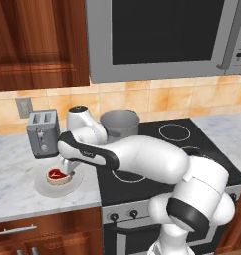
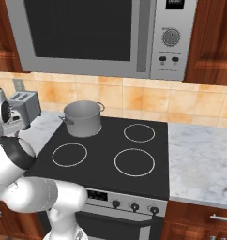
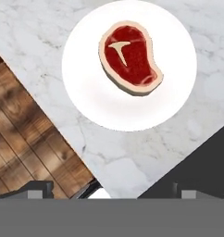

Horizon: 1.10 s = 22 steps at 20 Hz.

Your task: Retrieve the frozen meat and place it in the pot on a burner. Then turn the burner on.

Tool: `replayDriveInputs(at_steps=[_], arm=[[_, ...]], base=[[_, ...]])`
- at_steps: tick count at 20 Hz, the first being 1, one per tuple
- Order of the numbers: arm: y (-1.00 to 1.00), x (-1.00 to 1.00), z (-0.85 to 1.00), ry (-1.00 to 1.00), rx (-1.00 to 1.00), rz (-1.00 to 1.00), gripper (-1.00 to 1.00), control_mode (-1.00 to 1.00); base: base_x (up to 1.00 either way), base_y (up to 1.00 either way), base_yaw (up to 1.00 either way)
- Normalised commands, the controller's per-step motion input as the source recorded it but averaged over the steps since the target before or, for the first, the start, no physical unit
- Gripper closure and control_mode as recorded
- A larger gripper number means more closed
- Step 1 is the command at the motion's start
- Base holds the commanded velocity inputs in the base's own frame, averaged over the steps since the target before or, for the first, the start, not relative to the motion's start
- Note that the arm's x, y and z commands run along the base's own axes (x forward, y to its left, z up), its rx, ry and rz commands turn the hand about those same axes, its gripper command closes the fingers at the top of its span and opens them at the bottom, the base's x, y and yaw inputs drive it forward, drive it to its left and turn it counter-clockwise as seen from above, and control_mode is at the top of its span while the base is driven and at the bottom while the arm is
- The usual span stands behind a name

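One steak (image 3: 130,58) on plate (image 3: 90,99) left of stove; pincer (image 3: 111,187) wide open above, nothing held. Next: descend, grasp.

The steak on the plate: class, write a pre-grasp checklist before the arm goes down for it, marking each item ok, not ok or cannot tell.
1. Steak lies flat on the plate: ok.
2. Gripper open: ok.
3. Gripper centred over the steak: not ok, steak sits ahead of the fingertips.
4. Pot on a burner, no lid: ok.
5. Toaster clear of the plate: ok.
6. Burner on: cannot tell.
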Motion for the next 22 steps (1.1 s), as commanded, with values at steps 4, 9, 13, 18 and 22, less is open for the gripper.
replayDriveInputs(at_steps=[4,9,13,18,22], arm=[[0.06,0.23,-0.22,0.04,0.00,0.00,-1.00,-1.00],[0.10,0.19,-0.27,0.04,0.00,0.00,-1.00,-1.00],[0.15,0.12,-0.29,0.03,0.00,0.00,-1.00,-1.00],[0.19,0.11,-0.19,0.00,0.00,0.00,-1.00,-1.00],[0.19,0.13,-0.14,0.00,0.00,0.00,-1.00,-1.00]], base=[[0.00,0.00,0.00],[0.00,0.00,0.00],[0.00,0.00,0.00],[0.00,0.00,0.00],[0.00,0.00,0.00]])
